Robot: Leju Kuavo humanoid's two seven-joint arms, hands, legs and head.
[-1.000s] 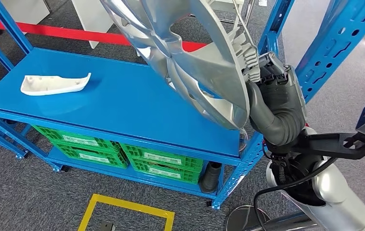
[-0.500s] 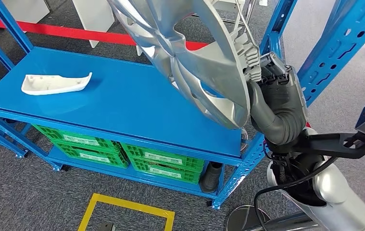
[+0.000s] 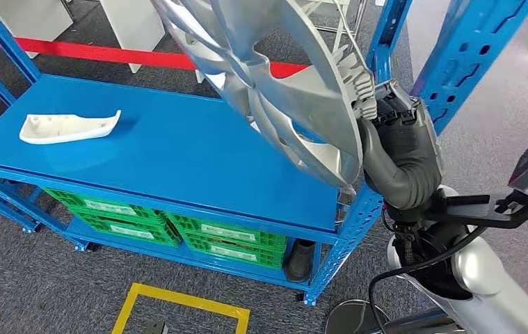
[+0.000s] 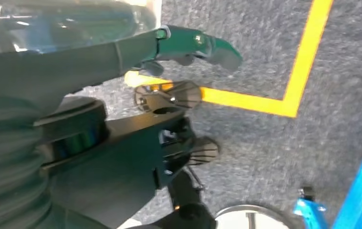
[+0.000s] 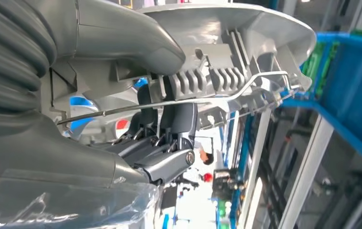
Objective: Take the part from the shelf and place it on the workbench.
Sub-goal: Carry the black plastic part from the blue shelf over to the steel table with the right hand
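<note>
A large silver wheel cover hangs tilted above the right end of the blue shelf. My right hand grips its rim from the right, beside the shelf's blue upright. In the right wrist view the grey thumb lies over the cover's ribbed rim, and the dark fingers sit under it. A white moulded part lies on the shelf's left side. My left hand hangs over the grey carpet, holding nothing, with its fingers stretched out.
Green crates fill the shelf's lower level. Perforated blue uprights rise close to my right arm. A yellow floor outline marks the carpet in front of the shelf, and red tape runs behind it.
The whole picture has shifted a little, so the camera has moved. The wheel cover stays in my right hand, over the shelf's end.
</note>
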